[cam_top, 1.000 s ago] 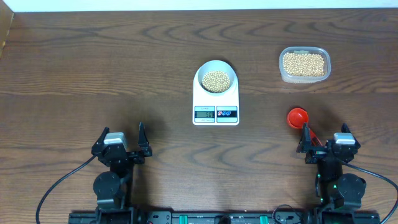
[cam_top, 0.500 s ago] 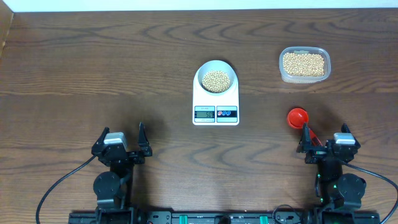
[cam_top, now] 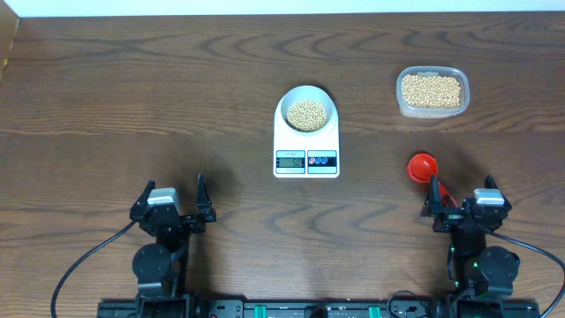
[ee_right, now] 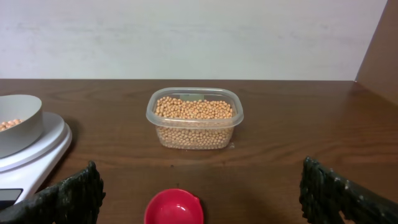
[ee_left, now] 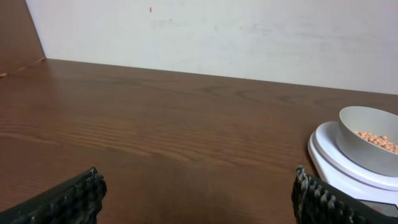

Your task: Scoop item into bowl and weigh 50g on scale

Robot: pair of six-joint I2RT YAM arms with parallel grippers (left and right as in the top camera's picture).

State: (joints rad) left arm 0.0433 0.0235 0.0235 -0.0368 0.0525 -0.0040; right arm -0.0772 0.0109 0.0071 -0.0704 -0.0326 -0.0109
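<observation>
Both wide open and empty, the left gripper and right gripper sit well apart from the scale, likely so nothing disturbs its reading. Beans lie in the bowl on it; the scoop rests near the right gripper.

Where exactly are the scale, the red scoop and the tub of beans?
scale [cam_top: 306, 161], overhead view, front panel beside its display.
red scoop [cam_top: 422, 165], overhead view, middle of its round cup.
clear tub [ee_right: 194, 138], right wrist view, its see-through front wall.
</observation>
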